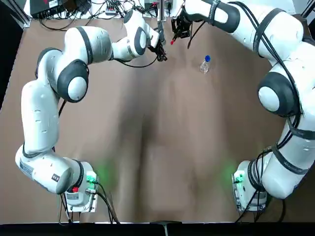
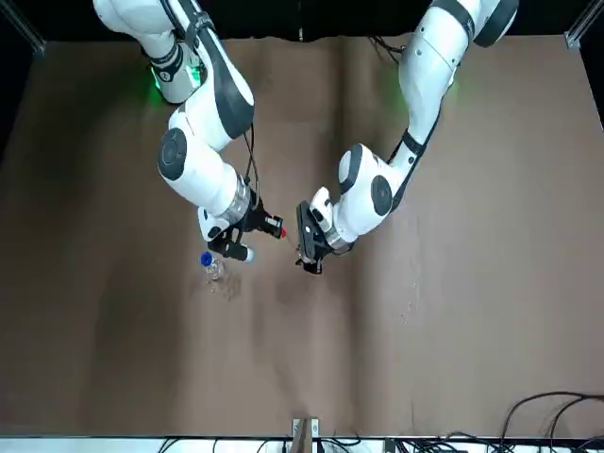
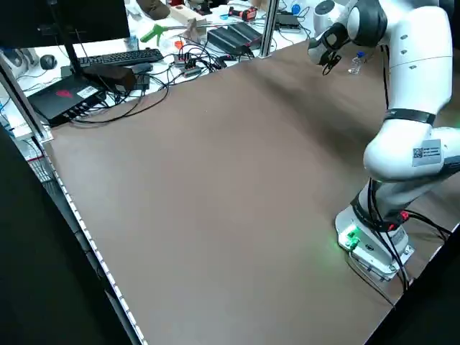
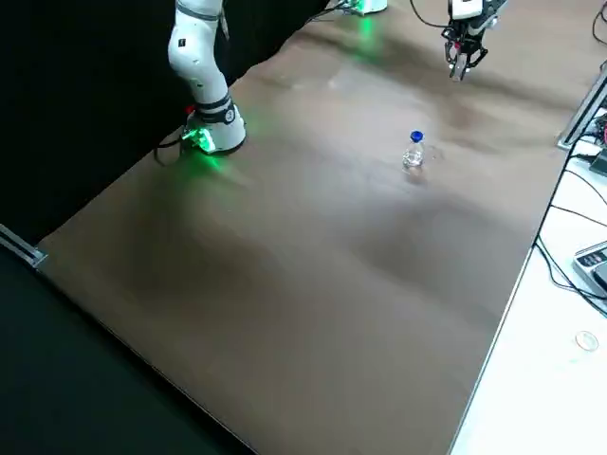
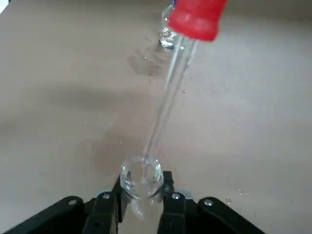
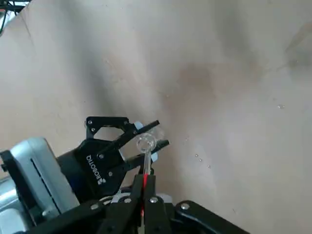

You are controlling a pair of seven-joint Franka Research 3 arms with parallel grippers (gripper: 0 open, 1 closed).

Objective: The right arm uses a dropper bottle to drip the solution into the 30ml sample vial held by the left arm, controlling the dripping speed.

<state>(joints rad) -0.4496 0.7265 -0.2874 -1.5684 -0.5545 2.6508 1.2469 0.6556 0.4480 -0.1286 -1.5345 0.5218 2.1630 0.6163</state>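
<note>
My left gripper (image 5: 141,197) is shut on the 30ml sample vial (image 5: 141,176), a small clear glass vial held mouth-up above the brown table at the far middle. My right gripper (image 6: 145,184) is shut on the red bulb (image 5: 197,17) of the dropper, beside the left gripper (image 1: 160,49). The thin glass tube (image 5: 163,107) slants down, and its tip sits at the vial's mouth (image 6: 145,142). The dropper bottle (image 1: 205,64), clear with a blue collar, stands on the table to the right of both grippers, dropper removed. No solution can be made out.
The brown table (image 1: 157,147) stretches toward the arm bases. Small droplets (image 5: 185,90) speckle the surface near the bottle. Cables, a keyboard and electronics (image 3: 122,57) lie beyond the far edge.
</note>
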